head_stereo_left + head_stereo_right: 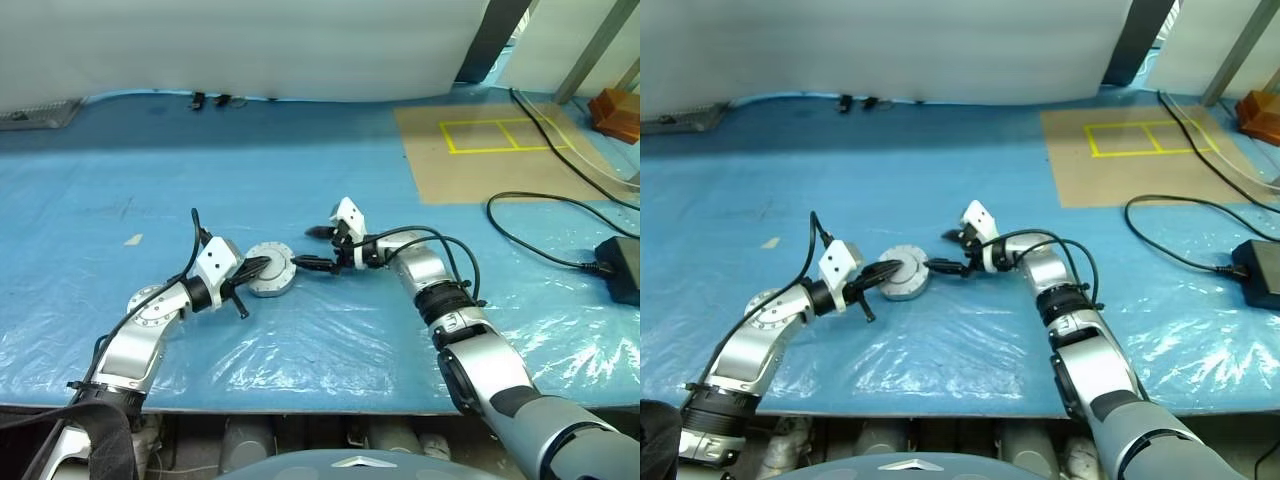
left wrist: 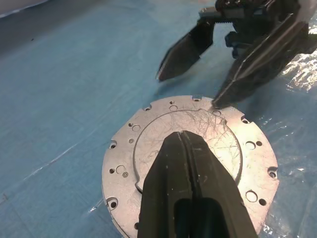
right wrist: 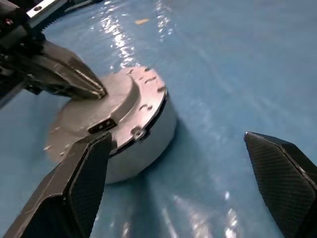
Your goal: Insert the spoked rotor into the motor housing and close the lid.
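The motor housing [image 1: 270, 283] is a short silvery can standing on the blue plastic sheet in the middle of the table. The lid [image 2: 148, 134], a flat silver disc with small holes and a scratched raised centre, lies on top of it. My left gripper [image 2: 182, 135] is shut, its tips resting on the lid's top. My right gripper [image 1: 310, 248] stands open just to the right of the housing; one finger [image 3: 74, 198] is near the housing wall [image 3: 148, 144], the other out over the sheet. The spoked rotor is hidden.
Black cables [image 1: 545, 225] and a power adapter [image 1: 622, 265] lie at the right. A brown board with yellow tape squares [image 1: 490, 135] sits at the back right, and an orange object [image 1: 615, 110] at the far right. A white sheet [image 1: 250, 45] closes off the back.
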Robot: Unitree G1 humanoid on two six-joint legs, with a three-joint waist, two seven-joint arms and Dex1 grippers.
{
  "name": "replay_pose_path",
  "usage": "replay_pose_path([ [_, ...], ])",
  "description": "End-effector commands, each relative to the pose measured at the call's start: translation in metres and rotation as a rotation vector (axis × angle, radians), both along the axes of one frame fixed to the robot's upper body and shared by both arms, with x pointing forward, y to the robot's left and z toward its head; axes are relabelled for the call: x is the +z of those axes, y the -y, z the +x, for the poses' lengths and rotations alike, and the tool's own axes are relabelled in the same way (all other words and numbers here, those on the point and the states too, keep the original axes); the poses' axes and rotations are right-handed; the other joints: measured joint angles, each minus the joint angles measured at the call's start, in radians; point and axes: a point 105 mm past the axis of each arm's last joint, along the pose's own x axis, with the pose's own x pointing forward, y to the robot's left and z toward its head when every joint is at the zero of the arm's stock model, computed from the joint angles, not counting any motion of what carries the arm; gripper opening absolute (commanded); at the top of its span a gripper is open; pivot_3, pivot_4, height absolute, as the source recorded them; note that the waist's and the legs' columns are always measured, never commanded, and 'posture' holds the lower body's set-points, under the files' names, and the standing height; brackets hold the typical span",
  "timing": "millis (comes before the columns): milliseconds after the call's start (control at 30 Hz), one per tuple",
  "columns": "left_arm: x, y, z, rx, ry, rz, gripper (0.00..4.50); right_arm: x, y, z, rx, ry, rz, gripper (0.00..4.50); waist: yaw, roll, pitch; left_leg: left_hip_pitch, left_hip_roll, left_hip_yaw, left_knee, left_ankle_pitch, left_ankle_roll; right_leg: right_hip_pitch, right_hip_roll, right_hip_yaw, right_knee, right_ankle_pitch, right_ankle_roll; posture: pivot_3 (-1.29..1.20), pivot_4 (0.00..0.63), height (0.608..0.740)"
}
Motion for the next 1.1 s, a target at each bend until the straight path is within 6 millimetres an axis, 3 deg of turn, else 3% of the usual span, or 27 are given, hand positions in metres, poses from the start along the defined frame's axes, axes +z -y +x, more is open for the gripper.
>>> replay_pose_path([
  [33,-0.025,-0.014,-0.004,0.061,-0.103,0.019,0.00,-0.007,0.002,-0.021,0.045,-0.235,0.033,4.46,0.001,0.000,0.000,0.000,0.000,0.000,0.000,0.000,0.000,0.000,0.000,0.000,0.000,0.000,0.000,0.00,0.150,0.740],
  [267,-0.023,-0.021,-0.003,0.083,-0.092,0.024,0.00,-0.005,-0.008,-0.031,-0.034,-0.552,0.077,4.46,0.001,0.000,0.000,0.002,0.000,0.000,0.000,0.000,0.000,0.000,0.000,0.000,0.000,0.000,0.000,0.00,0.150,0.740],
  [600,-0.021,-0.020,-0.002,0.073,-0.086,0.021,0.00,0.000,-0.051,-0.038,-0.075,-0.591,0.135,4.46,0.002,0.000,0.000,0.001,0.000,0.000,-0.001,0.002,-0.004,0.000,0.000,0.000,-0.001,0.000,0.001,0.00,0.150,0.740],
  [700,-0.019,-0.020,0.000,0.073,-0.080,0.022,0.00,0.012,-0.061,-0.027,-0.150,-0.653,0.269,4.46,-0.004,0.000,0.000,0.002,0.000,0.000,-0.002,0.003,-0.005,-0.001,0.001,0.000,0.000,-0.001,0.001,0.00,0.150,0.740],
  [800,-0.019,-0.022,0.000,0.075,-0.079,0.025,0.00,0.028,-0.060,-0.025,-0.136,-0.713,0.366,3.83,-0.005,0.000,0.000,0.002,0.001,0.000,-0.003,0.003,-0.006,-0.001,0.001,0.000,0.000,-0.001,0.002,0.00,0.150,0.740],
  [1033,-0.019,-0.021,0.001,0.067,-0.078,0.029,0.00,0.042,-0.053,-0.025,-0.116,-0.795,0.457,1.53,0.007,-0.001,0.001,-0.002,0.000,0.000,-0.003,0.003,-0.007,-0.006,0.001,-0.001,-0.001,-0.001,0.001,0.00,0.150,0.740],
  [1100,-0.018,-0.020,0.002,0.066,-0.076,0.028,0.00,0.038,-0.054,-0.027,-0.123,-0.798,0.441,1.38,0.007,-0.001,0.001,-0.005,0.000,-0.001,-0.003,0.003,-0.007,-0.007,0.001,-0.001,-0.001,-0.001,0.001,0.00,0.150,0.740],
])
